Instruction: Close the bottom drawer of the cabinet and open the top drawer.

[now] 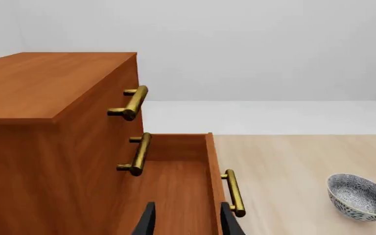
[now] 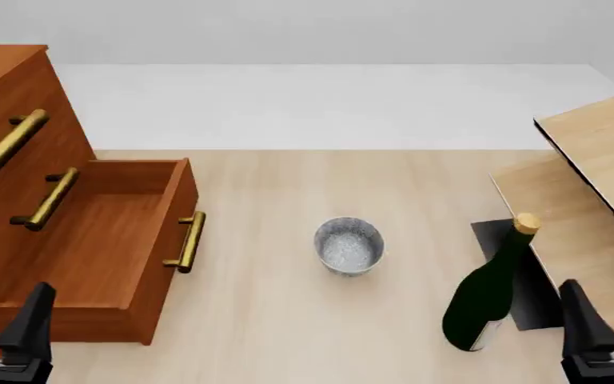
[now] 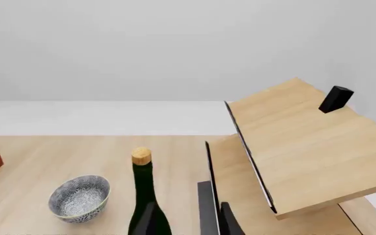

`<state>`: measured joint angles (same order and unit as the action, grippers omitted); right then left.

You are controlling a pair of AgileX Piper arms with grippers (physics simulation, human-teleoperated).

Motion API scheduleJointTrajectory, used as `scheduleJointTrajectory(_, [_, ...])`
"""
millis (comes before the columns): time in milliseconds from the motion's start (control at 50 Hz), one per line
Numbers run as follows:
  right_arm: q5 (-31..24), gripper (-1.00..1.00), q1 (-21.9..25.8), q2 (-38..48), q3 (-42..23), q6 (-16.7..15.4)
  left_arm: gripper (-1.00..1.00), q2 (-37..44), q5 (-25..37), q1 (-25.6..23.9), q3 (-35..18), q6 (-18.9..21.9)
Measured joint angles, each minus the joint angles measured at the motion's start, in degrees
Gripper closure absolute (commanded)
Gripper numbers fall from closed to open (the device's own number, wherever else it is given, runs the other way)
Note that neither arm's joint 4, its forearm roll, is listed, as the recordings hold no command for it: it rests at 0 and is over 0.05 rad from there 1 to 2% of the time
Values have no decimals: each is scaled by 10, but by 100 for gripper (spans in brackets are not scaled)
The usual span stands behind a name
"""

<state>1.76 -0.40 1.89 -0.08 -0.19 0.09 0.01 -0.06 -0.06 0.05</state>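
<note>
cabinet (image 2: 3, 88) at my table's left; bottom drawer (image 2: 105, 240) pulled out, top drawer (image 2: 9, 136) flush; left gripper (image 2: 3, 320) parted near the open drawer; right gripper (image 2: 611, 316) seemingly parted too, beside a bottle (image 2: 488, 296); bowl (image 2: 348, 246) mid-table

- Cabinet (image 1: 37, 127) fills the left side of the frame, reddish-brown wood, top face in view.
- Top drawer (image 1: 106, 105) flush with the cabinet front; brass bar handle visible.
- Bottom drawer (image 1: 178, 181) pulled out, interior exposed and bare.
- Left hand (image 1: 184, 220): two dark fingertips over the open drawer, apart, holding nothing.
- Patterned bowl (image 1: 360, 197) on the bench (image 1: 293, 166), well apart from the cabinet.
</note>
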Motion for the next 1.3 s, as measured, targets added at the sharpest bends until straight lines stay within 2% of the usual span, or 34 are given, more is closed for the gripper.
scheduleJointTrajectory(320, [-14,-100,4,-11,-2,-1,-100,4,0,-2,-2,4])
scheduleJointTrajectory(500, [-19,-100,4,-15,-4,0,-100,47,-25,-15,-24,18])
scheduleJointTrajectory(780, [-23,-100,3,-16,-9,2,-100,137,-34,-46,-100,9])
scheduleJointTrajectory(920, [-24,-100,3,-16,-11,2,-100,215,-30,-74,-145,2])
scheduleJointTrajectory(1040, [-25,-100,3,-16,-11,2,-100,276,-11,-98,-190,-8])
scheduleJointTrajectory(1180, [-25,-100,3,-16,-12,3,-100,347,19,-113,-238,5])
scheduleJointTrajectory(1300, [-25,-100,3,-17,-12,3,-100,398,46,-133,-275,-1])
